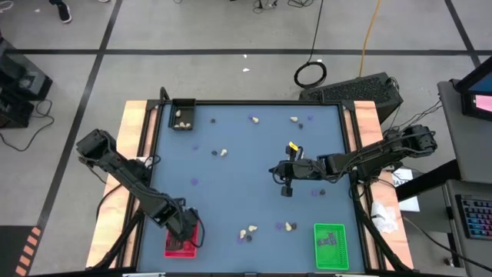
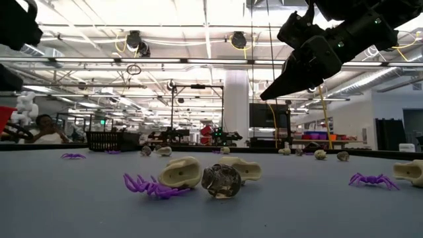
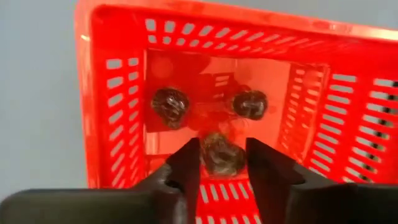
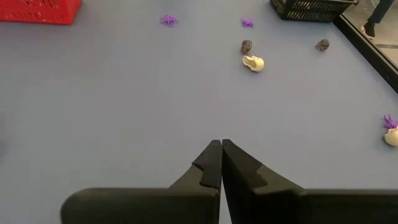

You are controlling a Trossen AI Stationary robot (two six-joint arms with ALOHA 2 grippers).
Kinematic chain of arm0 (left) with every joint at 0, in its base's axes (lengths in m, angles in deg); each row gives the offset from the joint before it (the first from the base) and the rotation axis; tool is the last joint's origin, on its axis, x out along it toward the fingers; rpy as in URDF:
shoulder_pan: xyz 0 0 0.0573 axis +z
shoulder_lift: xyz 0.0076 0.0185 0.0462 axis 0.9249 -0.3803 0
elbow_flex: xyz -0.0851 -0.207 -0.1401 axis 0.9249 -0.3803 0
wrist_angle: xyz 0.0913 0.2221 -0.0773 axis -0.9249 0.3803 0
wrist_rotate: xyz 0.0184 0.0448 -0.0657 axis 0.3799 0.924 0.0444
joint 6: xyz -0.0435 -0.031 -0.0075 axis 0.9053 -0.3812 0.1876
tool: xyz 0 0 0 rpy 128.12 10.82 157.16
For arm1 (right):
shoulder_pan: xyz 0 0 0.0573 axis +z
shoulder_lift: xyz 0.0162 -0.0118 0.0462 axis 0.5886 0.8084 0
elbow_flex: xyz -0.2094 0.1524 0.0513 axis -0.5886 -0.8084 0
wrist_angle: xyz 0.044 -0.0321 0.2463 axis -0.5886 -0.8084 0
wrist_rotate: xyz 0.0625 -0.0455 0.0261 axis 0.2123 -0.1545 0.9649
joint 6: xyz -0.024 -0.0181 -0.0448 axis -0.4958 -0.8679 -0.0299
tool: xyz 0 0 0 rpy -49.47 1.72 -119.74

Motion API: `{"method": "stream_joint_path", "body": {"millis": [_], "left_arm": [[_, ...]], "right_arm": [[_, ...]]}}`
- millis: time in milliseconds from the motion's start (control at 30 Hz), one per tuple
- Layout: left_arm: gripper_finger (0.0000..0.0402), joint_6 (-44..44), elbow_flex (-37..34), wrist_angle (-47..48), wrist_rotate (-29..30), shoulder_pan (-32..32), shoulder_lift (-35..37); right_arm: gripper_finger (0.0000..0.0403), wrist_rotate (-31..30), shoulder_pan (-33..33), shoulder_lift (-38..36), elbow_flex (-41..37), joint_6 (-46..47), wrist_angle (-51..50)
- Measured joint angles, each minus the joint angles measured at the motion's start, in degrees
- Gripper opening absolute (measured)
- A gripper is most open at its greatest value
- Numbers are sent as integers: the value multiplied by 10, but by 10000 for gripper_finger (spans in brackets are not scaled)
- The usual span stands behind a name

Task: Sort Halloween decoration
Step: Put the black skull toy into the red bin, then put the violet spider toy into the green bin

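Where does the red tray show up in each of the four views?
High view: red tray at the table's near left corner, under the left end effector.
Low view: only a red sliver at the far left edge.
Left wrist view: fills the picture, dark lumps inside.
Right wrist view: top left corner.
Shared landmark: the black tray, also in the right wrist view.

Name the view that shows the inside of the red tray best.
The left wrist view: it looks down into the red tray at three black lumps. The high view has the left gripper covering it. The right wrist view catches one corner. The low view shows a sliver.
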State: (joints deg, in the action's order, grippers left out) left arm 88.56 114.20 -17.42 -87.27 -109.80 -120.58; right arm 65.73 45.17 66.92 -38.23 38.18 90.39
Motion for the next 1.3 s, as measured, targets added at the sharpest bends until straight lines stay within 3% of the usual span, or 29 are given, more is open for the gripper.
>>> {"method": "stream_joint_path", "body": {"millis": [167, 300, 400, 600, 767, 933, 1300], "left_arm": [[176, -2, 34, 22, -21, 2, 5], [185, -14, 85, 108, -22, 2, 6], [178, -55, 114, 148, 13, 2, 7], [128, -180, 117, 81, 89, 39, 12], [66, -310, 98, -41, 100, 94, 13], [10, -399, 35, -231, 53, 156, 12], [6, -429, -121, -584, 54, 228, 12]], "right_arm": [[0, 0, 0, 0, 0, -1, 0], [0, 0, 2, -5, 0, -2, -3], [0, 1, 13, -14, 0, -2, -3], [0, 29, 66, -23, 29, 62, -73], [2, 16, 120, 9, 104, 124, -194], [21, 31, 159, 61, 157, 203, -261], [141, 143, 207, 204, 264, 286, -367]]}}
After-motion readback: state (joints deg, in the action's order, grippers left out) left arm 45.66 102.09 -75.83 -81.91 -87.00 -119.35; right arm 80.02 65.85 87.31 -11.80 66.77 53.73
